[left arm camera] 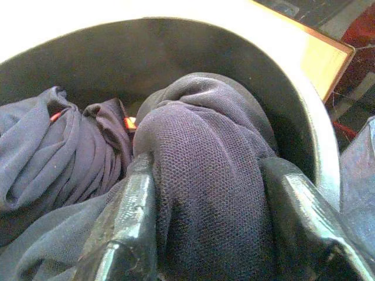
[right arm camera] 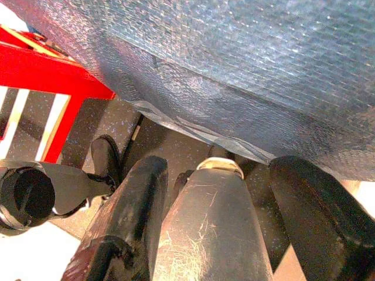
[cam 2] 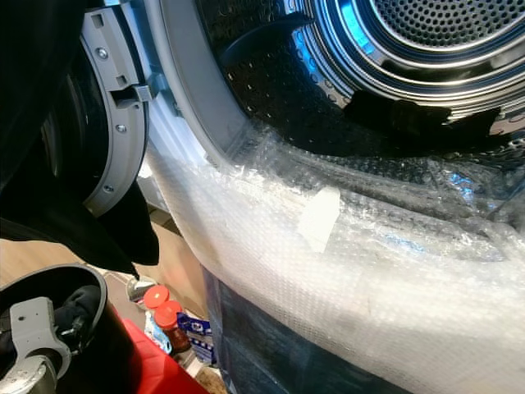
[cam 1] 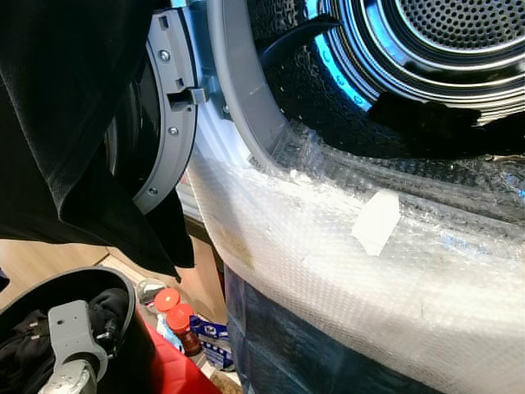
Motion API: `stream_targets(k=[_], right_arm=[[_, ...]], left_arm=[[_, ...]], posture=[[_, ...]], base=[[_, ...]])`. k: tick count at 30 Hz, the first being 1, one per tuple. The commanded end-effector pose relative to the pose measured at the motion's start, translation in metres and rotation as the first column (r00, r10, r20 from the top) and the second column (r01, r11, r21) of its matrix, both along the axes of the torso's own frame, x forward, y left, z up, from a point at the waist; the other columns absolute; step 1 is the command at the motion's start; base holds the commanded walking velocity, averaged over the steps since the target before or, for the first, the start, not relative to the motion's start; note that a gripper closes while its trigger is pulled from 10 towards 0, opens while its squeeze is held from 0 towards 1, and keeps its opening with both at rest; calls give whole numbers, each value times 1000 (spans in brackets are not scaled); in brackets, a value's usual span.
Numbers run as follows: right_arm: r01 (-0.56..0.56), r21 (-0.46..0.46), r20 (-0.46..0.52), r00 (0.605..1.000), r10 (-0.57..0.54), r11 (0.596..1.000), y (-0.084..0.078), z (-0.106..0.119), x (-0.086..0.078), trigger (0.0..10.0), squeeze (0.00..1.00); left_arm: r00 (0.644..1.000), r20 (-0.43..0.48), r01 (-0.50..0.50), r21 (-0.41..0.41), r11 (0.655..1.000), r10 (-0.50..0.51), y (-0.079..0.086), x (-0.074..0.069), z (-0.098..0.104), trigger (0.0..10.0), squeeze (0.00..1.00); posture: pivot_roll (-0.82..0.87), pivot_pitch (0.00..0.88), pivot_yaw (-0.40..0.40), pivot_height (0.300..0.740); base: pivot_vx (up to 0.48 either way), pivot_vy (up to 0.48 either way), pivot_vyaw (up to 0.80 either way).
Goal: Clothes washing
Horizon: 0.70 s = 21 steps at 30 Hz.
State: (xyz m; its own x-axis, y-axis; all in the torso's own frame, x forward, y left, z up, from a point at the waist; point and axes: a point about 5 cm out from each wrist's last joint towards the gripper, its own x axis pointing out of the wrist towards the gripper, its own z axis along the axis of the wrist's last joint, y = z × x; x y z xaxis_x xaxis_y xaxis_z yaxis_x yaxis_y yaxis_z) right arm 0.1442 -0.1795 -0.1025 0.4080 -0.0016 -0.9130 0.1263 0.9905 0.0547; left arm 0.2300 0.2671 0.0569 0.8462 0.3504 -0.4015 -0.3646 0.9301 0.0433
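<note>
Left claw (left arm camera: 205,234) is clamped on a dark mesh garment (left arm camera: 205,164) down in the grey laundry bucket (left arm camera: 304,134). Lift it straight up, clear the rim, then swing over the bubble-wrapped door lip (cam 1: 344,246) into the washer drum (cam 1: 426,49). Right claw (right arm camera: 214,234) idle, fingers apart, well above the floor.

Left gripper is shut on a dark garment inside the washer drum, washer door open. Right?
Not quite. The left gripper is shut on the dark garment, but inside the grey basket, not the drum; the left wrist view shows it. The washer door is open.
</note>
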Motion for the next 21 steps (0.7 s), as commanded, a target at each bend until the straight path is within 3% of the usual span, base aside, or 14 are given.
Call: stream_targets(k=[1, 10, 21], right_arm=[[-12, 6, -1, 1000, 12, 1000, 3, 0, 2, 10000, 0], [-16, -2, 8, 1000, 16, 1000, 1, 2, 7, 10000, 0], [-17, 6, 12, 1000, 17, 1000, 4, 3, 9, 10000, 0]], left_arm=[[1000, -6, 14, 42, 999, -14, 4, 0, 2, 0, 0], [1000, -6, -10, 30, 999, 10, 2, -5, 0, 0, 0], [998, 33, 50, 50, 998, -52, -3, -6, 8, 0, 0]], posture=[[45, 13, 64, 740], [51, 37, 59, 740], [57, 47, 60, 740]], base=[[0, 0, 0], [0, 0, 0], [0, 0, 0]])
